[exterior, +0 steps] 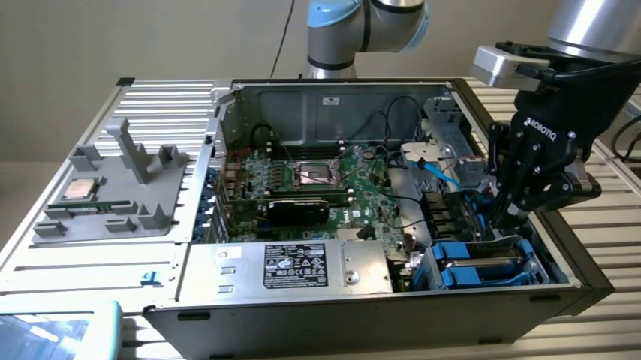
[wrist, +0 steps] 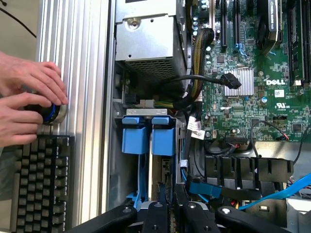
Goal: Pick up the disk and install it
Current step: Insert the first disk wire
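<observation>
So the pincer [exterior: 501, 219] is dipped down just behind the drive bay at the near corner of the PC case [exterior: 561, 247], on the exterior view's right. It's nearly shut, but honestly can't tell whether it's clamped on anything. The disk [exterior: 481, 262] sits in the bay in its blue carrier, right in front of the pincer. Toward the exterior view's left there's the power-supply box [exterior: 300, 266], and the motherboard [exterior: 311, 180] is further back. Outside the case on the worktop [exterior: 161, 112], a person's hands [wrist: 29, 97] rest on a round knob [wrist: 51, 112] next to a keyboard [wrist: 39, 184].
</observation>
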Tool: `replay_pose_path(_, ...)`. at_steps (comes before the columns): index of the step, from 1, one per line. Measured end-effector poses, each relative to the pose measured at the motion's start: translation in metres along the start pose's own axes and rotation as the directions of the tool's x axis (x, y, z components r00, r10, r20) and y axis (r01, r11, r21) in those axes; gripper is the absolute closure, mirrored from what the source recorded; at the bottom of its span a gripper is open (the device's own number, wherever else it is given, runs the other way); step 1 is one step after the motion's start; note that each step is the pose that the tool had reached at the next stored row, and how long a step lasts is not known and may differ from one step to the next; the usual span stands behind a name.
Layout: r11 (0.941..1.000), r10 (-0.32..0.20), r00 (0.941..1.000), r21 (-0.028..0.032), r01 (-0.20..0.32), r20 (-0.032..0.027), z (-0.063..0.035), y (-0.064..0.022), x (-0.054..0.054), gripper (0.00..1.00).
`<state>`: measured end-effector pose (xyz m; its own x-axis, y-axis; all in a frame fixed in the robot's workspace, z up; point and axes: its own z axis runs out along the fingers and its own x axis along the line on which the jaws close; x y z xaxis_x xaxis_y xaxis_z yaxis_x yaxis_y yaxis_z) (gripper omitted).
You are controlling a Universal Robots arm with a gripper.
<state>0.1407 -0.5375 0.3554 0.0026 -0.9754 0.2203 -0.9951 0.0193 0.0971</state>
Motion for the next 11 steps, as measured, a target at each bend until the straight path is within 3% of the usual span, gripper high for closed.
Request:
replay_pose_path(3, 1.0000, -0.001, 1.0000, -0.0076, 0.001, -0.0064, 0.0012, 0.0000, -0.0003, 0.84)
replay_pose_path(4, 0.9999, -0.002, 1.0000, -0.0142, 0.002, -0.0097, 0.0015, 0.0001, -0.0004, 0.84)
replay_pose_path(7, 0.9990, -0.009, 0.9999, -0.0436, 0.008, -0.0131, 0.0028, 0.0000, -0.0007, 0.84)
replay_pose_path(11, 0.9989, -0.009, 0.9999, -0.0465, 0.008, -0.0117, 0.0064, -0.0003, -0.0010, 0.84)
